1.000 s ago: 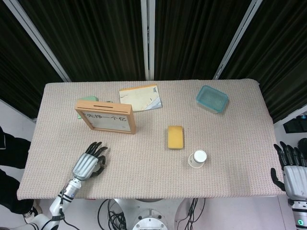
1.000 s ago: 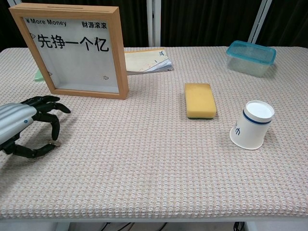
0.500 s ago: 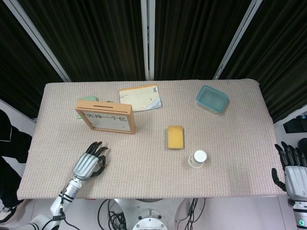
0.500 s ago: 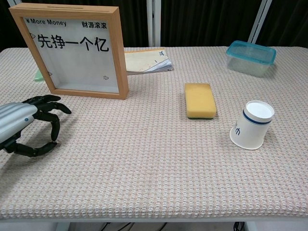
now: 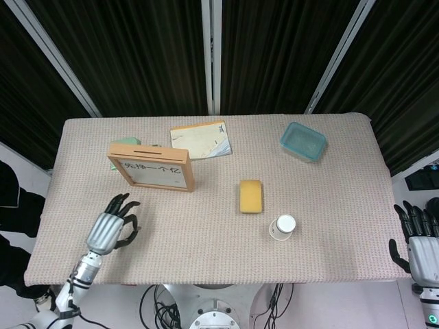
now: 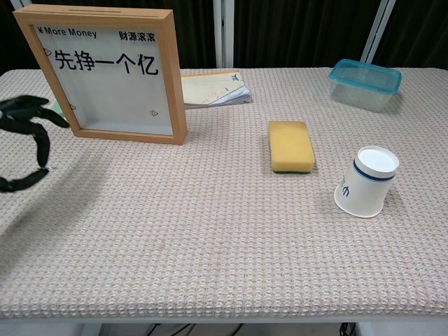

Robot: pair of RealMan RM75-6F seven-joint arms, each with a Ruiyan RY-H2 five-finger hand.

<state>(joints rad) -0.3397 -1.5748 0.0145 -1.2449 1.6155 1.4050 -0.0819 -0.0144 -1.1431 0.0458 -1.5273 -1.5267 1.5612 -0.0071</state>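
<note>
Over the near left part of the desk [image 5: 206, 240] the left hand [image 5: 110, 229] hovers with its fingers [image 6: 28, 119] spread and loosely curved, holding a small, thin thing between thumb and fingertip. Nearest to it, just beyond its fingertips, stands the wooden picture frame [image 5: 152, 166], upright and leaning slightly back, its white face printed with Chinese characters and "More Money"; hand and frame are apart. A pale green thing [image 6: 56, 108] peeks out from behind the frame's left edge, too hidden to make out. Further from the hand, past the frame toward the far edge, a thin booklet [image 5: 201, 140] lies flat. To the right of the hand, near the middle of the desk, a yellow sponge [image 5: 251, 196] lies flat, and just beyond that a white paper cup [image 5: 282, 227] with a blue band stands upside down, tilted a little. Well away, at the far right corner, sits a clear blue food container [image 5: 302, 142] with its lid on.

Off the right edge of the desk, the right hand [image 5: 420, 243] hangs with fingers apart and pointing up, empty and touching nothing; the cup is the closest thing to it, though well apart.
</note>
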